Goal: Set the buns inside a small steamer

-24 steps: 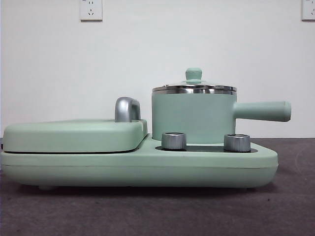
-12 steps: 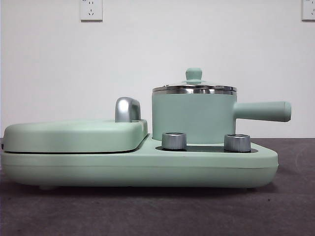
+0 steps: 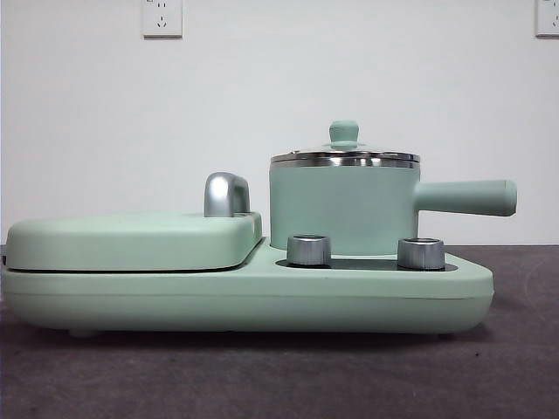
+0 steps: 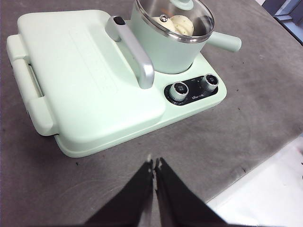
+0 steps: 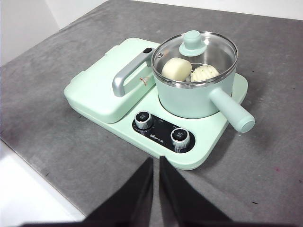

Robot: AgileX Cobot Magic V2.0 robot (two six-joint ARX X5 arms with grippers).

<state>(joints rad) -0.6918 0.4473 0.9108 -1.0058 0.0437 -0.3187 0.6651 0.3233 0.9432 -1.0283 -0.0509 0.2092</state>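
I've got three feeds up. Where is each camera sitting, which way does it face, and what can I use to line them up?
Front view: low, at table height, looking level across at the small steamer side-on; no part of the robot shows.
Left wrist view: above the table, looking down over the griddle plate; the left gripper shows, jaws shut.
Right wrist view: above the two knobs side, looking down through the glass lid at the buns; the right gripper shows, jaws shut.
Shared: steamer, steel handle and knobs appear in all three.
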